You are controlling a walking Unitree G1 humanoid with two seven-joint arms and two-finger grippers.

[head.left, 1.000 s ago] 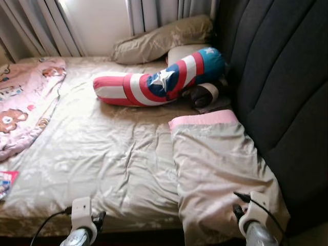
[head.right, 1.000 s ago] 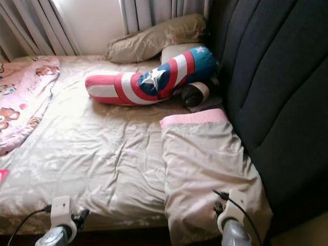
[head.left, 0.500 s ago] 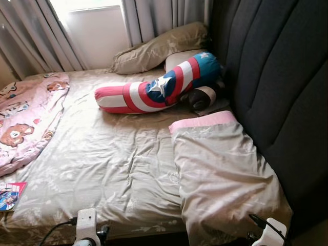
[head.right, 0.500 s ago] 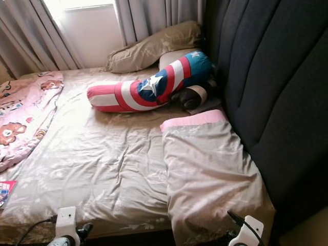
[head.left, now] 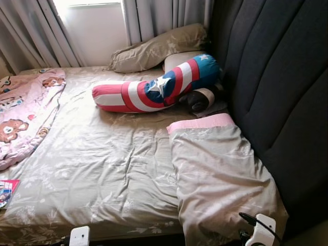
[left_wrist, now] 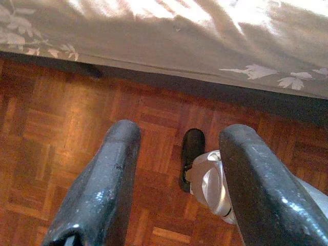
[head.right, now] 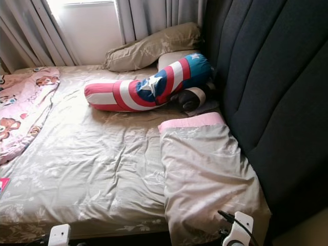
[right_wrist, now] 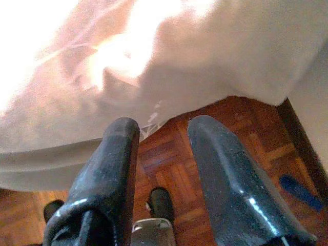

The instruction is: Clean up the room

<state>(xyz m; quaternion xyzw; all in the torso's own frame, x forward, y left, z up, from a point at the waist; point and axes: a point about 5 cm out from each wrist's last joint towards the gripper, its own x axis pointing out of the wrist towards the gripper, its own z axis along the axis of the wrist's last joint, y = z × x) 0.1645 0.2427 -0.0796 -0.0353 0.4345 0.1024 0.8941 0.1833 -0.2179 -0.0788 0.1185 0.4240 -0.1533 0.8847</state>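
A red, white and blue star bolster (head.left: 156, 88) lies across the far part of the bed (head.left: 102, 169). Behind it rests a beige pillow (head.left: 156, 47), with a dark round cushion (head.left: 200, 100) beside the bolster. A pink-edged pillow (head.left: 220, 169) lies at the near right, along the dark headboard (head.left: 277, 82). A pink bear blanket (head.left: 23, 115) is bunched at the left. Both arms hang low at the bed's front edge. My left gripper (left_wrist: 182, 130) is open over the parquet floor, holding nothing. My right gripper (right_wrist: 164, 125) is open above the pillow's overhanging edge.
A small colourful booklet (head.left: 5, 189) lies at the bed's near left edge. Grey curtains (head.left: 154, 18) and a bright window close off the far side. Parquet floor (left_wrist: 61, 123) runs under the bed's front edge, and my own feet show on it.
The head camera has tilted and shifted, so the whole picture moved. Both wrists have sunk toward the bottom edge of the eye views. Nothing on the bed has moved.
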